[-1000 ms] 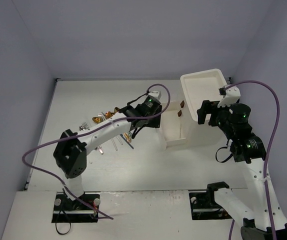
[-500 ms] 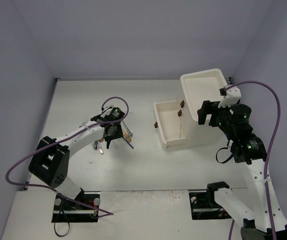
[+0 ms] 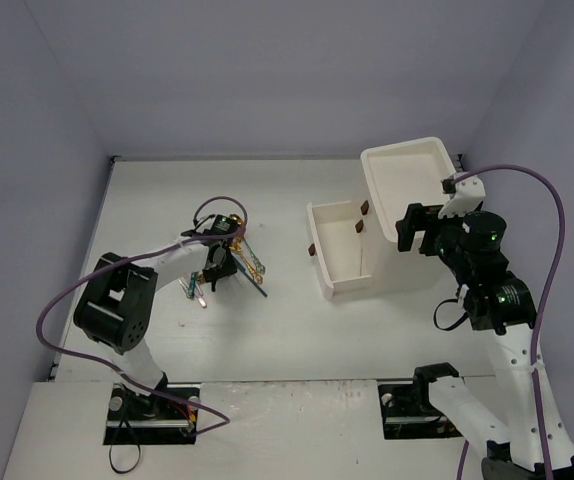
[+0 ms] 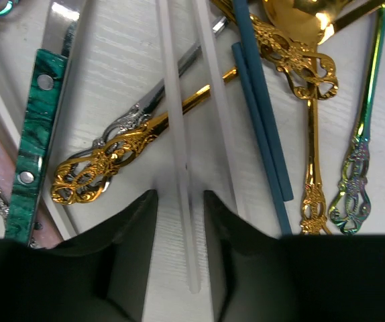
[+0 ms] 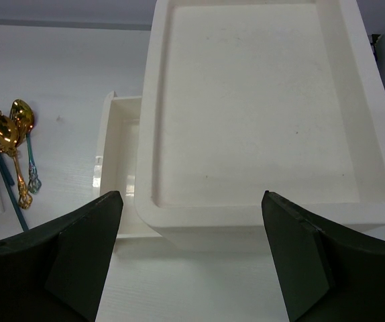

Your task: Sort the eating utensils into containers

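The eating utensils (image 3: pixel 229 258) lie in a pile left of centre. In the left wrist view they are a gold ornate handle (image 4: pixel 98 168), a teal-handled piece (image 4: pixel 35 134), two blue rods (image 4: pixel 263 121), a gold spoon (image 4: pixel 300 20) and translucent white rods. My left gripper (image 4: pixel 180 198) is low over the pile. Its jaws stand narrowly apart on either side of one white rod (image 4: pixel 179 134), with a small gap each side. My right gripper (image 5: pixel 192 201) is wide open and empty above the white drawer unit (image 5: pixel 259 100). One drawer (image 3: pixel 342 250) is pulled out to the left.
The drawer unit (image 3: pixel 407 185) stands at the back right, with brown handles on its drawers (image 3: pixel 364 209). The pulled-out drawer (image 5: pixel 115 147) shows nothing inside. Purple cables loop over both arms. Grey walls close in the table on three sides.
My left arm has swung left, away from the drawer unit, and come down onto the utensil pile. The pulled-out drawer is still open. The right arm has hardly moved.
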Available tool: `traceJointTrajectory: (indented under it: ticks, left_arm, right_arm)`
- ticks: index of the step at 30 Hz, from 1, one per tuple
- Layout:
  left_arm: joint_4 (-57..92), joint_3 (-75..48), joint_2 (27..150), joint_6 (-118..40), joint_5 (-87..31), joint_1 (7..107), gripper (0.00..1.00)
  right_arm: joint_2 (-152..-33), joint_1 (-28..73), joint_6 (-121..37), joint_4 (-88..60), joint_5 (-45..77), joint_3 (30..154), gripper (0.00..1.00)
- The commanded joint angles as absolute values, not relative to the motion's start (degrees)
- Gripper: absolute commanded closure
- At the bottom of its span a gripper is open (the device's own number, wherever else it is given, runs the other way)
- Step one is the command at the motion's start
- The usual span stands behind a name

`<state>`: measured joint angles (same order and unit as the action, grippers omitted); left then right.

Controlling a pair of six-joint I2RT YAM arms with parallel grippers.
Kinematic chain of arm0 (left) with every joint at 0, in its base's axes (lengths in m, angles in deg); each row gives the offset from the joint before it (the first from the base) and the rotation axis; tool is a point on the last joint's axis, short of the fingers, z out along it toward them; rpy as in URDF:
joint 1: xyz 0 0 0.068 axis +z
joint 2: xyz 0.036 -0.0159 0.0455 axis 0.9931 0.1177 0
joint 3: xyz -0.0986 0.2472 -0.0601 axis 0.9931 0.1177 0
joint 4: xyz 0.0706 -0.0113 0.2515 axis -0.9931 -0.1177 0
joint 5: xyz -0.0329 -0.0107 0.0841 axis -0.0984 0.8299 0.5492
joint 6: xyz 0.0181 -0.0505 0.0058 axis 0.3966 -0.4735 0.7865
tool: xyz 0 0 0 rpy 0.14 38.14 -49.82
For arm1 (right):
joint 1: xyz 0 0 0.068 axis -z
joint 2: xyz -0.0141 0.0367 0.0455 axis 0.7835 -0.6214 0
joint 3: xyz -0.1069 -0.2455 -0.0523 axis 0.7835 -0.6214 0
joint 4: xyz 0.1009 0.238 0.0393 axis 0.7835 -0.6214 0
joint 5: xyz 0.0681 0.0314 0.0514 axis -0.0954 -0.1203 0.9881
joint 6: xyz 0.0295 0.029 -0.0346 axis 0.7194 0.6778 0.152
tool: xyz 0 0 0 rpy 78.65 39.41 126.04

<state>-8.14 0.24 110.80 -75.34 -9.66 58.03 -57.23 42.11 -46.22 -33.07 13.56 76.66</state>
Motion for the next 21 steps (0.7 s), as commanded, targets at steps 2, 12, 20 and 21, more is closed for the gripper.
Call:
traceJointTrajectory:
  ticks: [2,12,20,21]
  left_arm:
    - [-8.00,-0.59,110.81,-75.03,-10.15,58.81,0.85]
    - [-13.09,0.82,98.39,-73.93,-9.27,56.91,1.00]
    - [-10.74,-16.67,99.40,-60.40,-14.38,47.68,1.00]
    - [-9.88,-19.69,100.95,-59.63,-16.02,46.66,1.00]
  right_arm:
    - [-56.27,41.83,-46.48,-31.82,13.40,76.53,0.18]
    - [-55.54,41.83,-46.82,-32.71,12.48,76.27,0.17]
    - [-56.08,41.86,-47.04,-32.71,12.49,76.33,0.17]
    - [-56.23,41.83,-47.01,-32.71,12.69,76.38,0.17]
